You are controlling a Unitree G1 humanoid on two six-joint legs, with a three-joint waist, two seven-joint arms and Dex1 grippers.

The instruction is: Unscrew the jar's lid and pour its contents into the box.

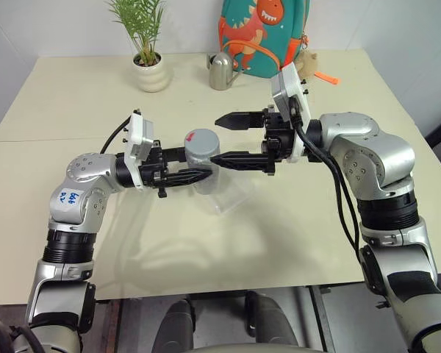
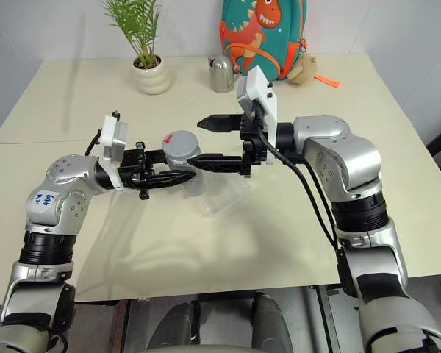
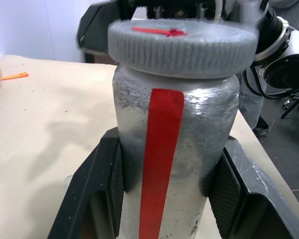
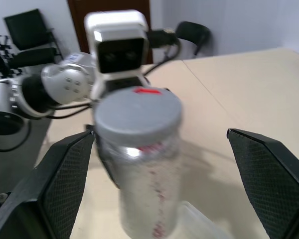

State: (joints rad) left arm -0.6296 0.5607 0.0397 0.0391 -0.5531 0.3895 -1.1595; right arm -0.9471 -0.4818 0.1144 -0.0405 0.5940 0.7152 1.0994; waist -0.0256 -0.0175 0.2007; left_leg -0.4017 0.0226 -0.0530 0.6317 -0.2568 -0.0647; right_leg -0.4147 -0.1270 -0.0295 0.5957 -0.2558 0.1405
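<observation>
The left gripper [image 1: 198, 175] clamps the jar [image 3: 174, 164] above the box [image 1: 224, 197]. The right gripper [image 1: 222, 140] stands fully open, straddling the lid [image 4: 138, 115] without contact.

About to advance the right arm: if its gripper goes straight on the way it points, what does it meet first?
Most likely the lid of the jar, which sits between the right gripper's open fingers, held by the left gripper; depth is uncertain.

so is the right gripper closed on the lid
No, the right gripper is wide open, both fingers clear of the lid.
</observation>
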